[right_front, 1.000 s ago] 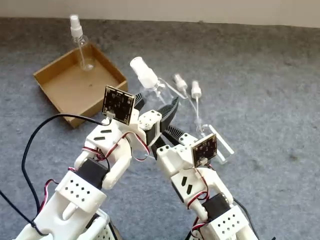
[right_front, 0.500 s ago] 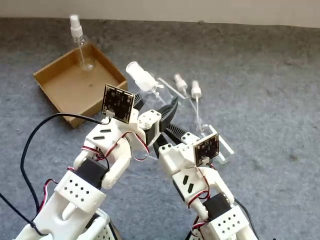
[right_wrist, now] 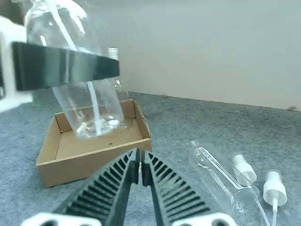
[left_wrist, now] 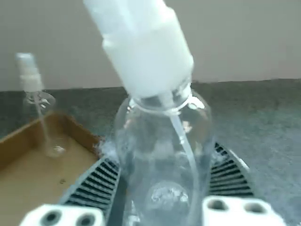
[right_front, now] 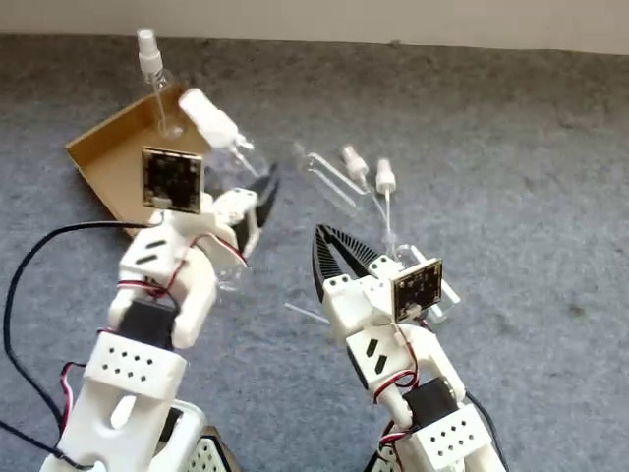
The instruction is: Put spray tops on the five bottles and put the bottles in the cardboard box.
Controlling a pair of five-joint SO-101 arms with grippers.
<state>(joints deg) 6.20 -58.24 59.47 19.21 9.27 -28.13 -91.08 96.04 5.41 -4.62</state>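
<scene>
My left gripper (right_front: 248, 187) is shut on a clear bottle (right_front: 236, 157) with a white spray top (right_front: 204, 110), held tilted just beside the cardboard box (right_front: 103, 167). Up close the bottle (left_wrist: 160, 155) sits between the fingers (left_wrist: 96, 183), its spray top (left_wrist: 141, 47) pushed on. Another topped bottle (right_front: 154, 84) stands upright in the box's far corner. My right gripper (right_front: 332, 258) is shut and holds nothing, hovering over the carpet. An uncapped bottle (right_wrist: 221, 181) lies ahead of the right gripper (right_wrist: 140, 165), with two loose spray tops (right_wrist: 244, 167) beside it.
Grey carpet covers the table. One more clear bottle (right_front: 432, 280) lies close to the right arm's wrist. A black cable (right_front: 29, 275) loops beside the left arm. A pale wall runs along the far edge.
The left arm has swung left to the box with the topped bottle in its gripper. The right gripper has stayed shut and barely moved.
</scene>
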